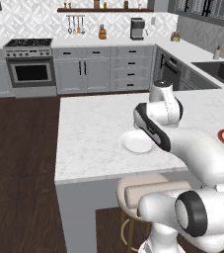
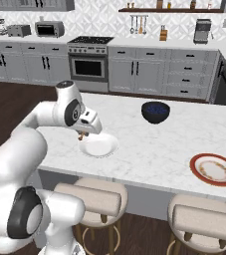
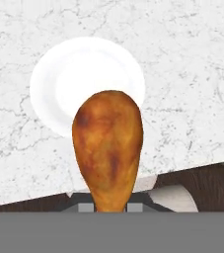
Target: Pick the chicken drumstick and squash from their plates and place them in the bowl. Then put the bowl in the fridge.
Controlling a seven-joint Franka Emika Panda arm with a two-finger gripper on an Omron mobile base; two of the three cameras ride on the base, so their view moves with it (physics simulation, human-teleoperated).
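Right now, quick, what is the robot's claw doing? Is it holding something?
Gripper: closed on the chicken drumstick, lifted above the empty white plate.

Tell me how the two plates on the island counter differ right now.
The white plate is plain; the red-rimmed plate has a reddish-brown rim and beige speckled centre. The white plate sits under the gripper, which is shut on the chicken drumstick; the red-rimmed plate lies far off to the right. Both are round, flat on the marble and bare.
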